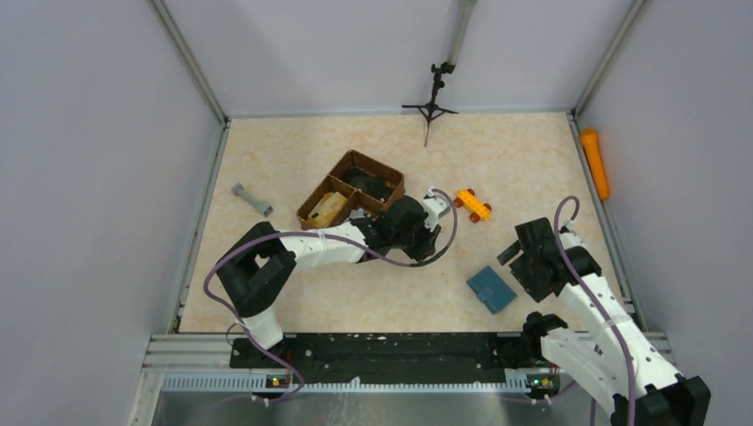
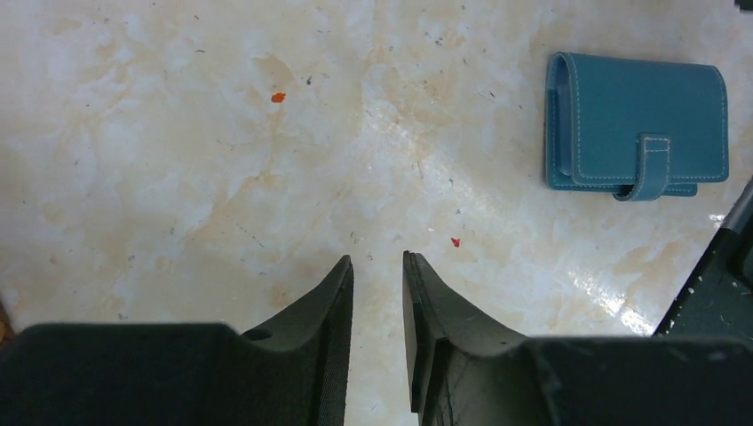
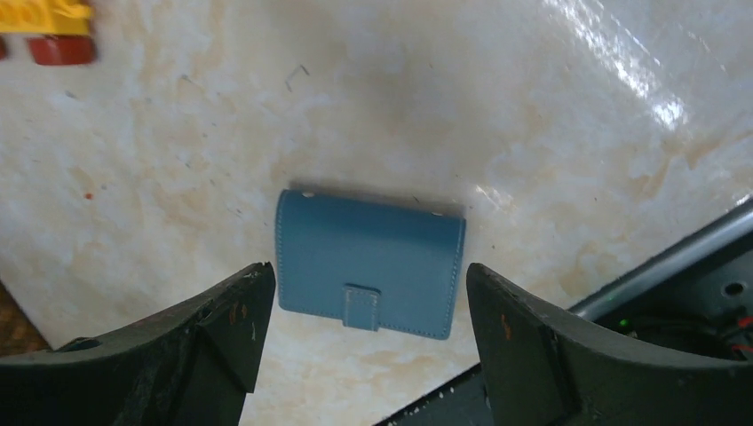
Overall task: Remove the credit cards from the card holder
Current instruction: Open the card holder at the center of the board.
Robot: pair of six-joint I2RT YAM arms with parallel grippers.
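Note:
The card holder (image 1: 491,288) is a flat teal-blue wallet lying closed on the marble table, its strap tab fastened. No cards show. My right gripper (image 1: 513,255) hangs just right of and above it, jaws wide open and empty. In the right wrist view the card holder (image 3: 368,257) lies on the table between and just beyond the tips of the right gripper (image 3: 368,271). My left gripper (image 1: 419,232) is mid-table, left of the holder. In the left wrist view the left gripper (image 2: 377,257) is empty with a narrow gap between its jaws, and the holder (image 2: 635,133) is at upper right.
A brown woven divided basket (image 1: 351,189) stands behind the left arm. A yellow and red toy car (image 1: 473,205) lies past the left wrist and shows in the right wrist view (image 3: 44,27). A grey piece (image 1: 252,200) lies at left. A black tripod (image 1: 432,102) stands at the back.

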